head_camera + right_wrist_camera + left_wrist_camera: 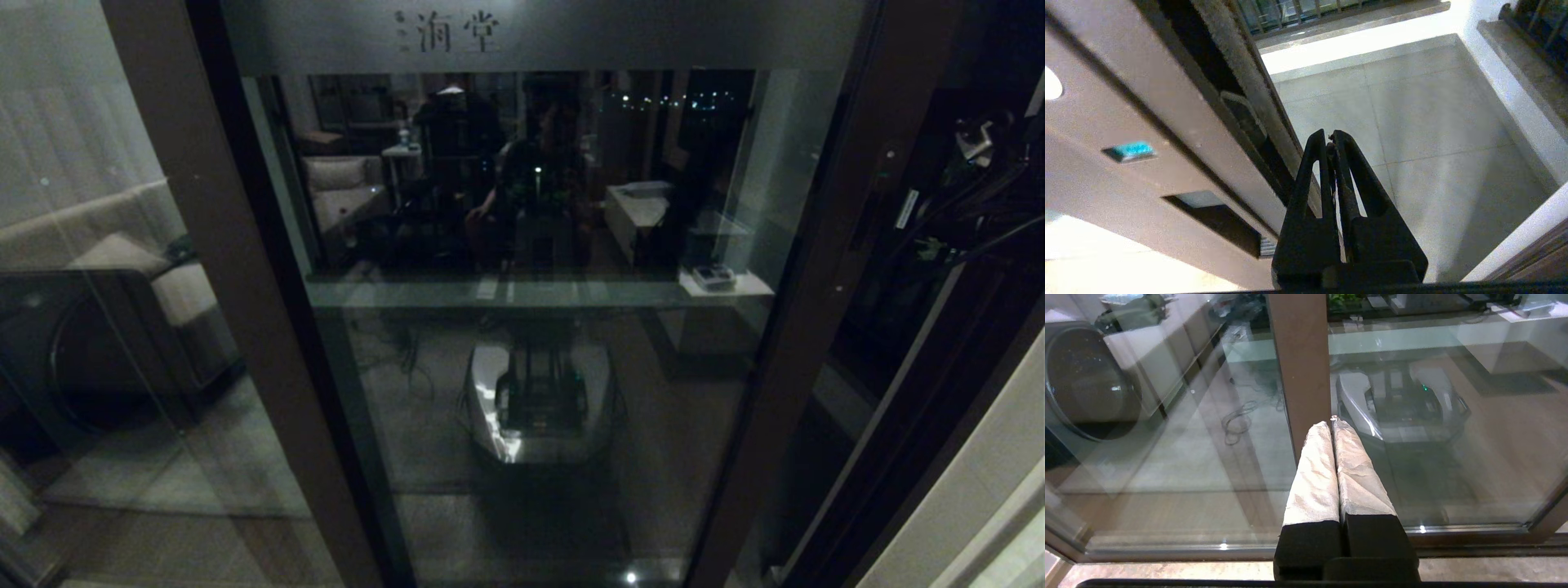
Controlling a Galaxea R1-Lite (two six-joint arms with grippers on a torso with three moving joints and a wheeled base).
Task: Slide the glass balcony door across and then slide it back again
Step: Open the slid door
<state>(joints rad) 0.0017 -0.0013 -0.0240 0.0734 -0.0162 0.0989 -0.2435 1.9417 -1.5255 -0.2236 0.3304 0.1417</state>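
The glass balcony door (539, 327) fills the middle of the head view, its dark brown stile (841, 269) standing on the right. In the right wrist view that stile (1167, 134) shows a recessed handle slot (1216, 218) and a teal sticker (1128, 151). My right gripper (1331, 136) is shut on nothing, just past the stile's brush-lined edge (1237, 69), over the balcony tiles. My left gripper (1331, 424), with white-wrapped fingers (1314, 473), is shut and empty, pointing at a plain brown stile (1298, 355) low near the door track (1453, 539).
Right of the door's stile is a dark gap, then the outer door frame (939, 425) and a pale wall (980, 506). A fixed glass panel (98, 327) lies on the left. Grey balcony tiles (1433, 122) and a dark railing (1535, 24) lie beyond. My right arm's cables (980, 180) hang at upper right.
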